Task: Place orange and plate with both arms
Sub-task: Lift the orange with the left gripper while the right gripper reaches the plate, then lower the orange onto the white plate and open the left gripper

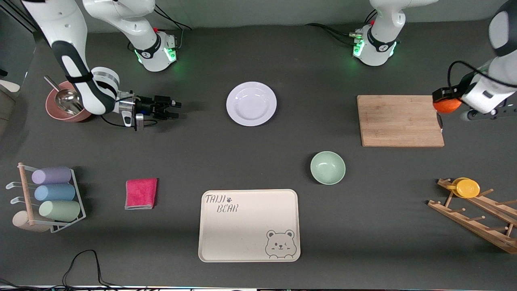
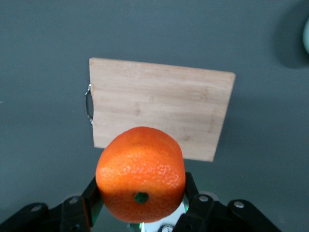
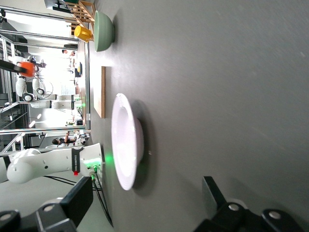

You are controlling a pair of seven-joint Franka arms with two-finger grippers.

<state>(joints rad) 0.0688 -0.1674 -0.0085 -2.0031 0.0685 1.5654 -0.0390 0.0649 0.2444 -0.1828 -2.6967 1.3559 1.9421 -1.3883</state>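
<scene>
Orange (image 2: 140, 180) is sitting clamped between the jaws of your left gripper (image 1: 446, 101), which is hanging in the air over the edge of the wooden cutting board (image 1: 400, 120) at the left arm's end of the surface; the left wrist view is showing the fruit's stem end facing the camera with the board spread out below it. You are looking at the carrying step for the fruit, as I judge it: it is already lifted and is waiting to be set down somewhere. The plate (image 1: 251, 103) is lying flat and untouched near the middle of the surface, at about twelve o'clock from the cream bear tray (image 1: 249, 225) and at about ten o'clock from the green bowl (image 1: 327, 167). Your right gripper (image 1: 173, 109) is hovering low, at roughly nine o'clock from the plate and apart from it, with its jaws standing apart and pointing at the plate's rim, as the right wrist view is showing edge-on. So the plate grasp is not yet made. The next move, to my mind, is calling for the right gripper to slide toward three o'clock until one jaw is riding over the rim and the other under it, then to pinch; the shallow glossy rim is likely to slip, so go in level.
</scene>
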